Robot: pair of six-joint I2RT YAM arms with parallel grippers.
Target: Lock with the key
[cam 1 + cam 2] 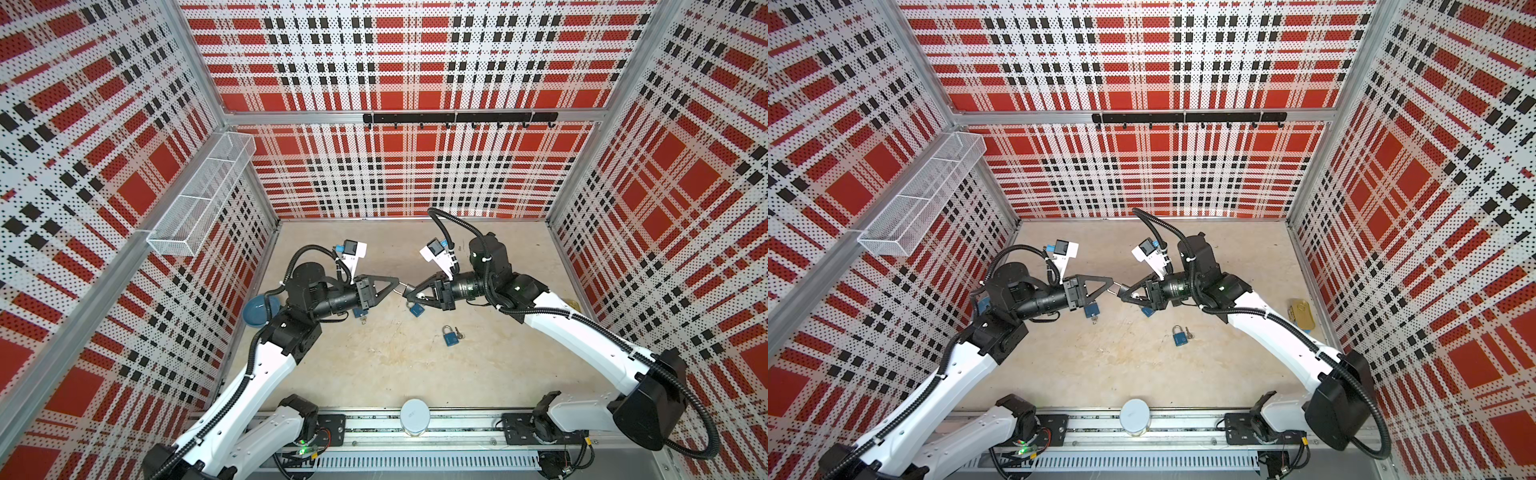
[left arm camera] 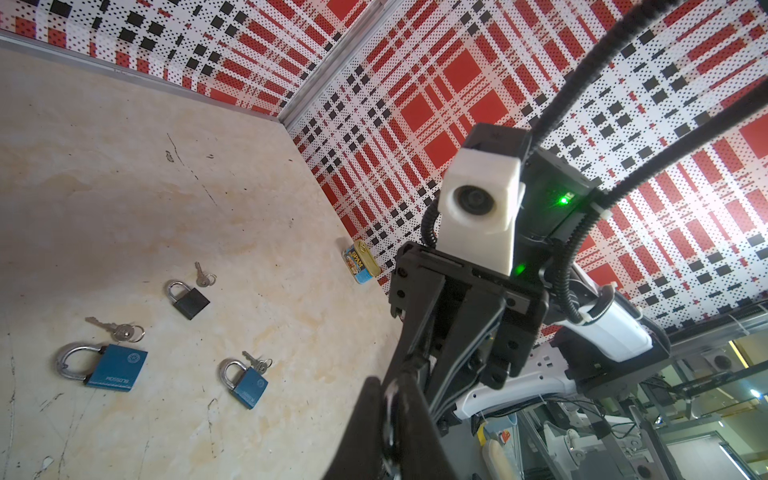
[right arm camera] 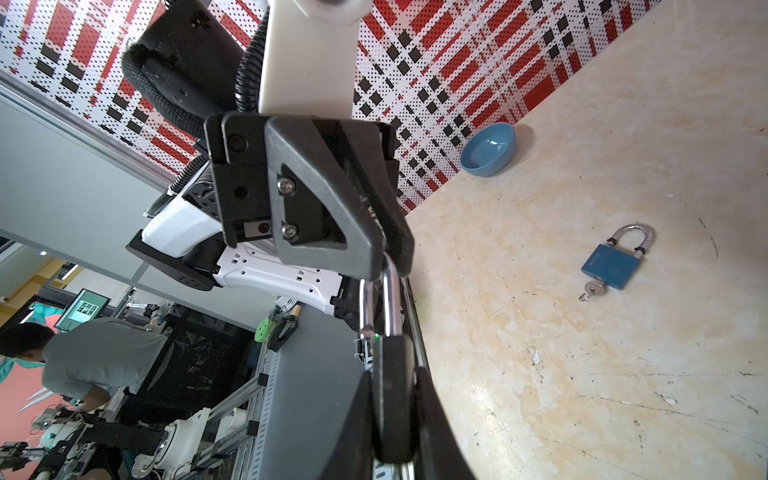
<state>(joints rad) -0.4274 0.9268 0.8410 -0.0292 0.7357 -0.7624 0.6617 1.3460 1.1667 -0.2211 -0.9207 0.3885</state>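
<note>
Black padlock (image 3: pixel 392 399) in right fingers (image 3: pixel 440 440) — shackle (image 3: pixel 389 299), left fingers (image 3: pixel 353 245)

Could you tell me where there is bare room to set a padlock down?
The widest bare patch is in front, between the blue padlock with its key and the white jar at the rail. The strip along the back wall is bare too. The middle is crowded: the left hand and right hand grip the held padlock above other padlocks.

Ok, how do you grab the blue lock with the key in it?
The lock lies flat on the table, shackle at one end, key at the other, so probably pinch the body's two side edges from straight above.
</note>
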